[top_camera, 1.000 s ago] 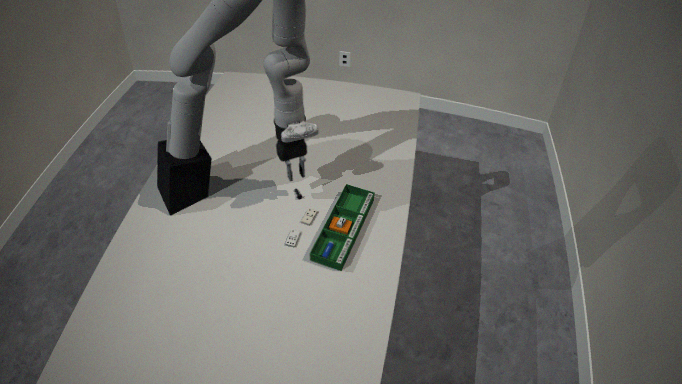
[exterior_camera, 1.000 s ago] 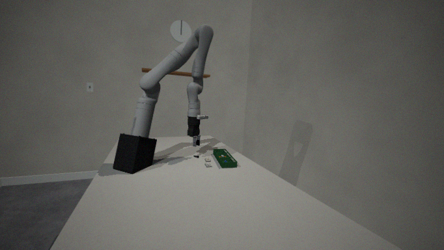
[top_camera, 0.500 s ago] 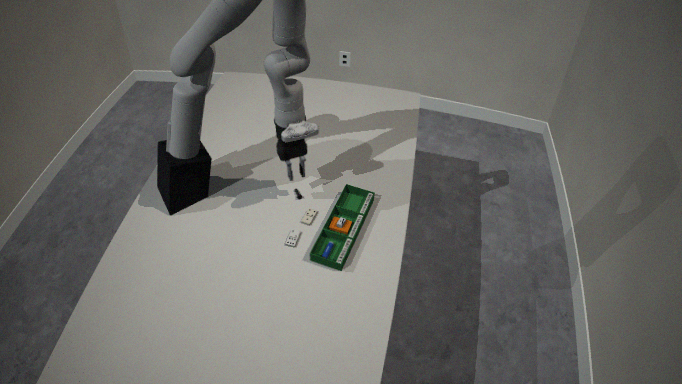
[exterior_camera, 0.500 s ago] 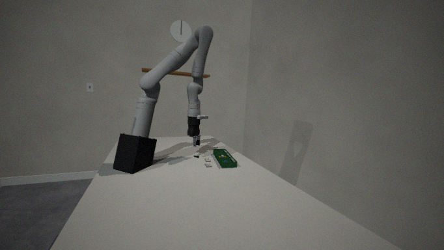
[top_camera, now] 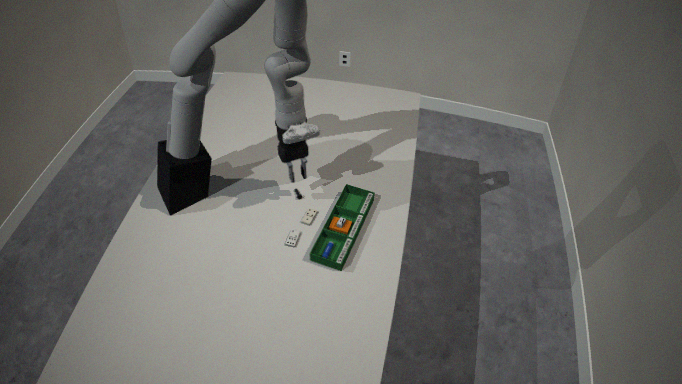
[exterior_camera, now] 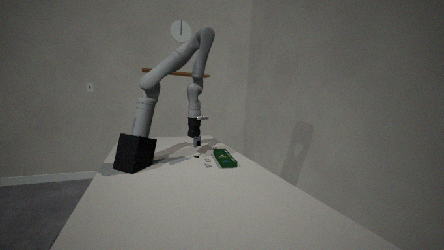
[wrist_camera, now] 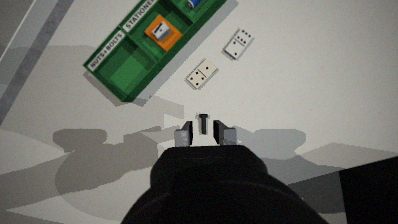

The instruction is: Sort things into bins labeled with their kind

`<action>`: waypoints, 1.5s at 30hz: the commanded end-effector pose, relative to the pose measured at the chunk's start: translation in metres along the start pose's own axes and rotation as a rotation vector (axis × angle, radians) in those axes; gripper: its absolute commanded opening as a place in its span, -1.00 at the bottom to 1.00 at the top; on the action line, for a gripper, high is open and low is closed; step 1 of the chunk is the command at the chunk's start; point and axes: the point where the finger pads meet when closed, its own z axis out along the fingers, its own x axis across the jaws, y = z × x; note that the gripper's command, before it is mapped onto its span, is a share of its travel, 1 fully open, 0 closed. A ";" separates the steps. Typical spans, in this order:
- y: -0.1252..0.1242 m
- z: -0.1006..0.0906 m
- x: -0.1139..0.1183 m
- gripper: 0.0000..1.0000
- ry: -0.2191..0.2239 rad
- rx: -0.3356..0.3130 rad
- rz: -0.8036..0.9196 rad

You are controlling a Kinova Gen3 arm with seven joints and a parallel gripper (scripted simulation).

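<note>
Item, one small dark bolt (top_camera: 298, 193) (exterior_camera: 196, 156) (wrist_camera: 203, 123), lying on the bench (top_camera: 225, 300) (exterior_camera: 195, 211) (wrist_camera: 300, 90) outside the bins: the piece presumably wanted next. Item, the jaws (top_camera: 298, 179) (exterior_camera: 196, 146), partway apart with nothing between them, pointing down above the bolt; its shank runs lengthwise between the fingers in the wrist view, an alignment that should let them close across its narrow width. The moderate gap probably suits so slim a piece. Item, one green three-part bin set (top_camera: 326, 263) (exterior_camera: 229, 165) (wrist_camera: 107, 86), standing on the bench. Its NUTS+BOLTS compartment (top_camera: 354, 201) (exterior_camera: 221, 152) (wrist_camera: 122, 70) holds nothing and names the bolt's kind. The middle one, its label partly cut off but reading as stationery, carries an orange sticky-note pad (top_camera: 334, 225) (exterior_camera: 220, 157) (wrist_camera: 172, 42) and what looks like a pencil sharpener (top_camera: 341, 221) (exterior_camera: 222, 155) (wrist_camera: 160, 31), grouped by kind. The third holds a blue battery (top_camera: 327, 249) (exterior_camera: 225, 161) (wrist_camera: 193, 3); its label cannot be read. Item, a cream domino (top_camera: 309, 216) (exterior_camera: 208, 159) (wrist_camera: 201, 74) and a white domino (top_camera: 292, 238) (exterior_camera: 208, 165) (wrist_camera: 238, 44), apart on the bench, likely to be left there, as neither readable label covers games. Lifting the bolt and dropping it into its compartment would seem to remain.
</note>
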 end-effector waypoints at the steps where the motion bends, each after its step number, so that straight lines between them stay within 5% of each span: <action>1: 0.003 0.010 0.004 0.24 0.005 -0.010 0.004; 12: 0.010 0.054 0.010 0.24 0.005 -0.010 0.004; 45: 0.005 0.067 0.004 0.24 0.005 -0.010 0.004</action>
